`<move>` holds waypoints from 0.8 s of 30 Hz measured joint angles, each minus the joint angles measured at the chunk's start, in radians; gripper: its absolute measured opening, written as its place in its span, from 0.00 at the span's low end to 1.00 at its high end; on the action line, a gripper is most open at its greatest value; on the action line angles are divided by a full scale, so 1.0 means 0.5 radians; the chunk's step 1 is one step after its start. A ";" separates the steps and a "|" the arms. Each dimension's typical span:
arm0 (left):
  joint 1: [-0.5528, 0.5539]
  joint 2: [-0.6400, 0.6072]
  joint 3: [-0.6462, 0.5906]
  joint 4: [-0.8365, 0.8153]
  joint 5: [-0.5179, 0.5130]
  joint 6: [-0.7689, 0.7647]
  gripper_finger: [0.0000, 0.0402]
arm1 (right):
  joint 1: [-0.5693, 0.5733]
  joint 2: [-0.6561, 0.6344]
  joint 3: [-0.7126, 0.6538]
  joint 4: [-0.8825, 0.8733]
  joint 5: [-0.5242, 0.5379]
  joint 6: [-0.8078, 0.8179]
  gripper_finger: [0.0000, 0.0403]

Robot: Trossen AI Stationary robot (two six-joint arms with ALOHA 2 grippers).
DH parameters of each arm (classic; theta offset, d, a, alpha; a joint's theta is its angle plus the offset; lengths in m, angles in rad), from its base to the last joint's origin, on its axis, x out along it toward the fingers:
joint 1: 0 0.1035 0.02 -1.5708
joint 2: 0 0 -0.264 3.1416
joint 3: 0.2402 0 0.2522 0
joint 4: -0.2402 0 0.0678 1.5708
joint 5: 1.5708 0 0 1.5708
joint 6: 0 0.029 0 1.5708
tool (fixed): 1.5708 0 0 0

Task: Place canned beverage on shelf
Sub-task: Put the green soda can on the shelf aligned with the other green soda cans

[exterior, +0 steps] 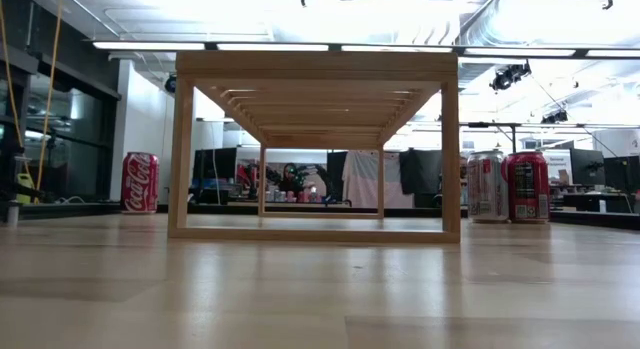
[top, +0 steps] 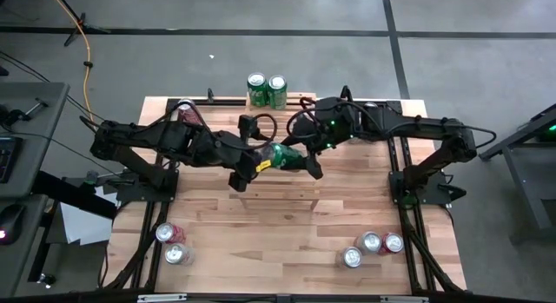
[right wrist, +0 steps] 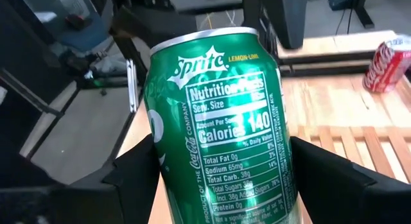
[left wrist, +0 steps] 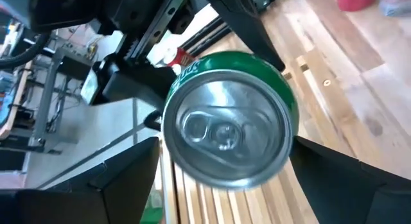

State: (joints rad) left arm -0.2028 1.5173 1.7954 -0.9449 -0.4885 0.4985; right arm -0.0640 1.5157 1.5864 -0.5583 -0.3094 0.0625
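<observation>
Can: green Sprite can (top: pixel 280 154), held above the shelf (top: pixel 282 188) at table centre, lying on its side between both grippers.
Label: "Sprite", "Lemon-Lime", "Nutrition Facts", "Calories 140" readable in right wrist view (right wrist: pixel 218 128).
Right gripper (top: pixel 306 161): clamped on the can's sides, fingers (right wrist: pixel 135 179) flanking it.
Left gripper (top: pixel 248 170): fingers (left wrist: pixel 115 179) spread either side of the can's silver top (left wrist: pixel 225 131), not touching.
Other cans: two green (top: pixel 266 90) at 12 o'clock; one red and one silver at 7 o'clock; three (top: pixel 372 247) at 5 o'clock.
Low view: red Coca-Cola can (exterior: pixel 140 182), slats from beneath (exterior: pixel 315 109).
Surface: light wooden tabletop (top: pixel 261 233).
Room: grey floor, ceiling lights, desks behind.
</observation>
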 joint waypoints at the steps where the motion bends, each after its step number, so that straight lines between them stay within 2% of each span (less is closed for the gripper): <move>1: 0.000 0.001 0.000 -0.012 -0.014 -0.007 0.83 | -0.007 -0.001 0.000 -0.028 -0.004 -0.012 0.72; 5: 0.016 -0.023 0.002 -0.102 -0.062 -0.132 0.83 | -0.030 -0.001 0.000 -0.135 -0.005 -0.050 0.72; 8: 0.079 -0.074 -0.006 -0.227 -0.038 -0.418 0.83 | -0.047 -0.007 0.000 -0.289 -0.010 -0.092 0.72; 13: 0.217 -0.331 -0.229 -0.193 0.090 -0.850 0.83 | -0.079 -0.010 0.000 -0.528 0.005 -0.162 0.72; 16: 0.253 -0.562 -0.473 0.013 0.090 -1.018 0.83 | -0.096 -0.010 0.000 -0.633 0.012 -0.179 0.72; 24: 0.258 -1.183 -1.314 0.877 0.024 -1.401 0.83 | -0.164 -0.106 0.000 -0.885 0.028 -0.170 0.72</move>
State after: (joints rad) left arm -0.0738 0.9259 1.1386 -0.5066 -0.4763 -0.2022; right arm -0.1459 1.4628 1.5864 -1.0006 -0.2955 -0.0227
